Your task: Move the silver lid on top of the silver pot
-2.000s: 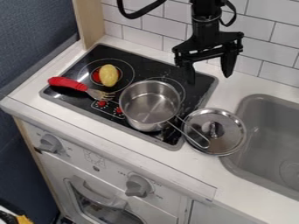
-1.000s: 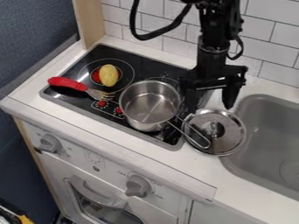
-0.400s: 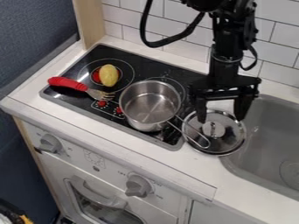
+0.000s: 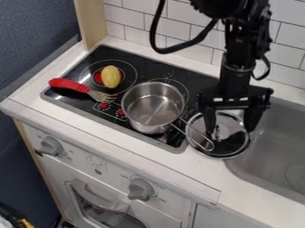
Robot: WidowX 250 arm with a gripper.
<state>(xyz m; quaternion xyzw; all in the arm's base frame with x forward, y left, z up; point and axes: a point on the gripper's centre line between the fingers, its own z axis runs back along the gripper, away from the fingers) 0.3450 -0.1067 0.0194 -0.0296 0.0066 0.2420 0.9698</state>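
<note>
The black arm (image 4: 234, 82) hangs from the top edge, its claw (image 4: 230, 131) spread wide.

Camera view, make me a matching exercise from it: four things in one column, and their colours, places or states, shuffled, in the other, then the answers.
Things
1. Silver pot
2. Silver lid
3. Fork
4. Gripper

Descriptions
A. On the white counter, beside the sink
B. Red handle
C. Fingers apart, down at the lid
D. Uncovered, on the black cooktop

Right pairs: 1-D, 2-A, 3-B, 4-C
</note>
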